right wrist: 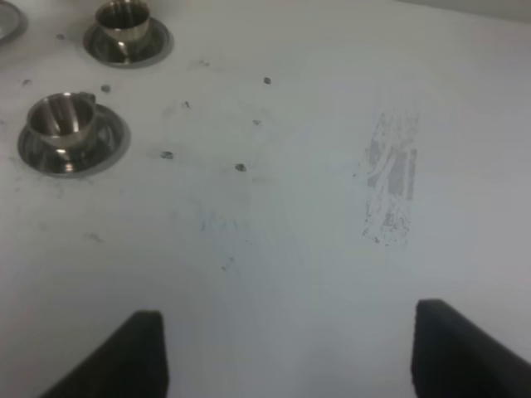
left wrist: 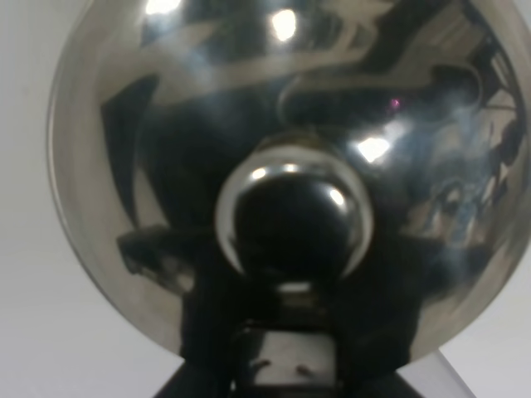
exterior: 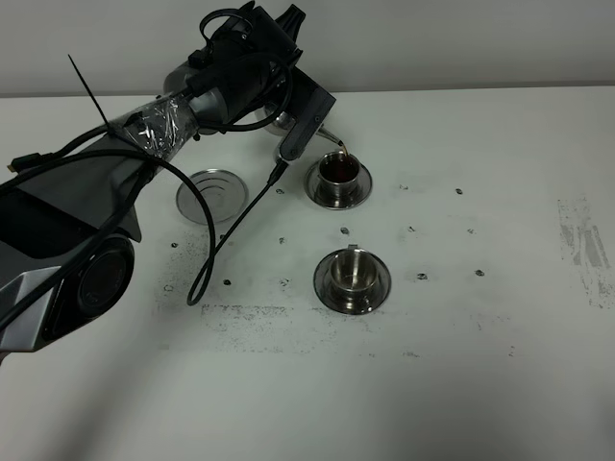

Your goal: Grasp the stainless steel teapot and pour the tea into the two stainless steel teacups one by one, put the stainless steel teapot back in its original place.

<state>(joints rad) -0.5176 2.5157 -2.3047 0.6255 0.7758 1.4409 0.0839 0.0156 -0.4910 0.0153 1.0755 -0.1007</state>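
Note:
My left gripper (exterior: 304, 119) is shut on the stainless steel teapot, holding it tilted above the table at the back. The arm hides most of the pot in the high view; only its thin spout (exterior: 332, 140) shows, with dark tea running into the far teacup (exterior: 338, 173). The left wrist view is filled by the teapot's shiny lid (left wrist: 274, 99) and knob (left wrist: 292, 217). The near teacup (exterior: 352, 273) stands on its saucer and looks empty. The bare round saucer (exterior: 211, 195), the original place, lies left of the far cup. My right gripper (right wrist: 303, 356) is open over bare table.
A black cable (exterior: 226, 240) hangs from the left arm down to the table between the bare saucer and the cups. The right wrist view shows both cups (right wrist: 62, 123) (right wrist: 124, 21) far off, and a scuffed patch (right wrist: 390, 178) on the white table.

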